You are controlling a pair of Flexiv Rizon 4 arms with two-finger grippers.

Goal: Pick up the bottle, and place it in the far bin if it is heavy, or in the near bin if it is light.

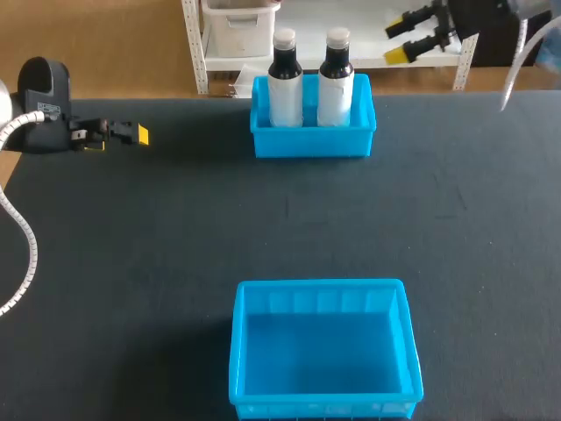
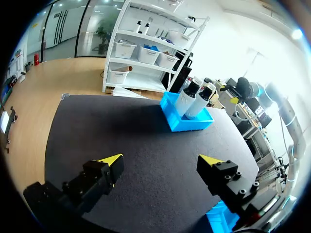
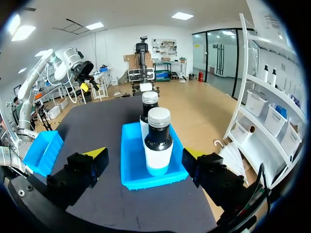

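Bottles are looking stiff and slick, so I'm guessing I'd be gripping the white body. Left claw and right claw are both sitting wide apart.

**Far bin**: bright blue, plain walls. 
**Left-hand bottle** and **right-hand bottle**, both inside the far bin: black shoulder and neck, white label band, whitish cap. 
**Near bin**, towards the robot from the far bin: the same bright blue, with faint vertical ribbing on its inner wall. 
**Table**, beneath the far bin: uniform matte black. 
**Left gripper** and **right gripper**: black fingers with bright yellow tips. 
**Cable sheath**, well left of the far bin: white, ringed.
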